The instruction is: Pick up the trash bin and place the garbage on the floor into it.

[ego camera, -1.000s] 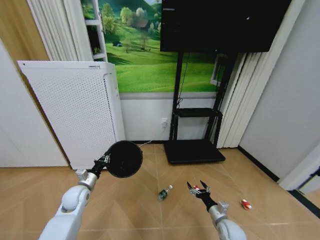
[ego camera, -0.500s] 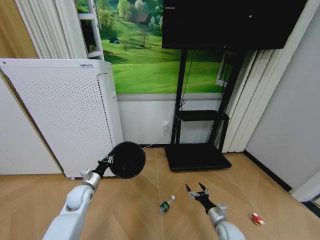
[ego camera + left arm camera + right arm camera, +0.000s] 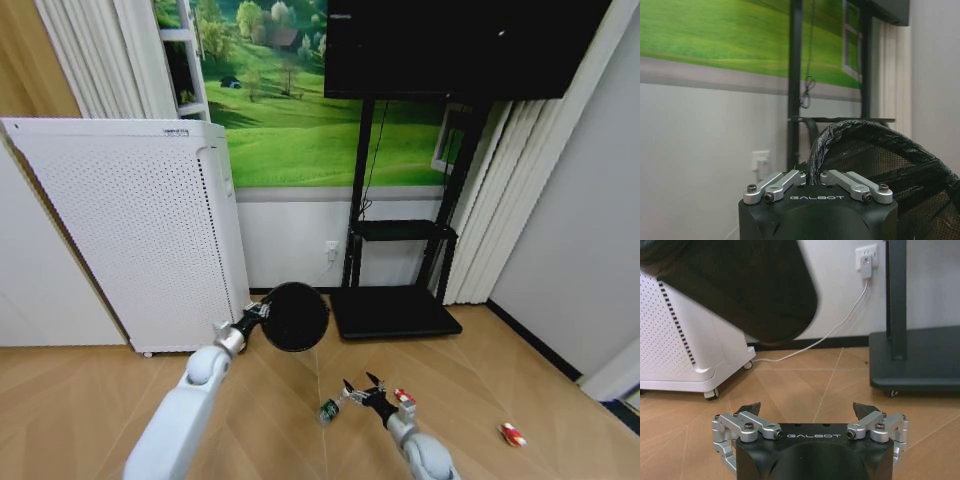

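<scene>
Black mesh, lined with a dark bag, marks the trash bin (image 3: 295, 316), which hangs in the air in front of the white perforated appliance (image 3: 140, 240) and the TV stand (image 3: 395, 310). The left pincer (image 3: 262, 312) is clamped narrow on the bin's rim; in the left wrist view its fingers (image 3: 775, 183) sit close together against the rim (image 3: 816, 150). The right pincer (image 3: 362, 391) is low over the wooden floor (image 3: 270, 420), its jaws spread wide and holding nothing. Just beside it on the robot's left lies the small clear bottle (image 3: 329, 409) with a green label. A red-and-white wrapper (image 3: 404, 397) lies close on its other side, and another (image 3: 513, 434) lies well apart toward the right wall.
</scene>
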